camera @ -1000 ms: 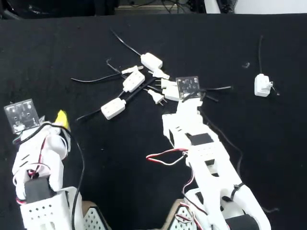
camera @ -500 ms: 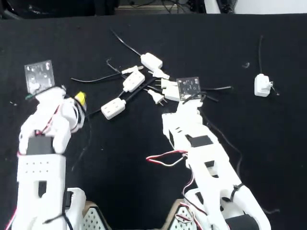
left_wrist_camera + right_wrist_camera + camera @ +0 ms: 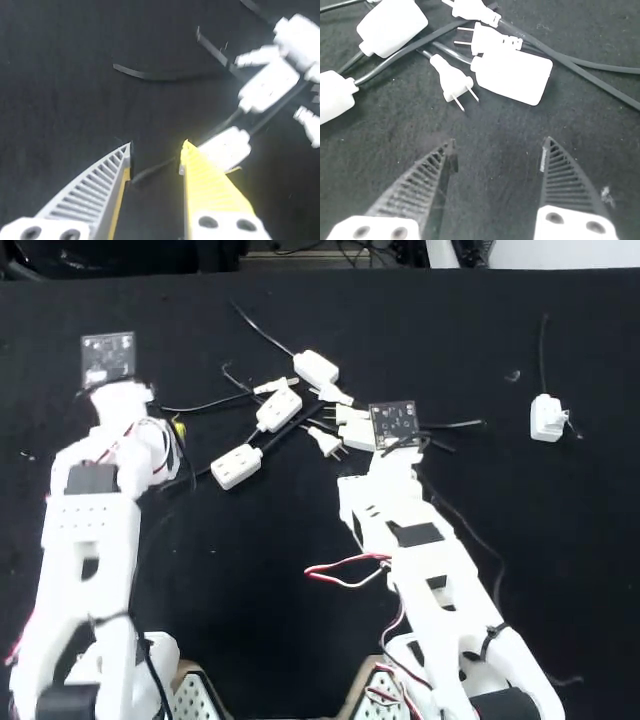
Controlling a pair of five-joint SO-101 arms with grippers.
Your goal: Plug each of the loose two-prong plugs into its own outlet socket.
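The job looks hardly begun. The white plugs (image 3: 327,443) and sockets (image 3: 236,466) lie in a loose heap on the black counter (image 3: 500,330) near 12 o'clock, none joined that I can see. One white block (image 3: 546,418) sits alone at 2 o'clock. The left pincer (image 3: 156,146) is open and empty above a black cord (image 3: 150,171). The right pincer (image 3: 500,141) is wide, holding nothing. No writing can be read.
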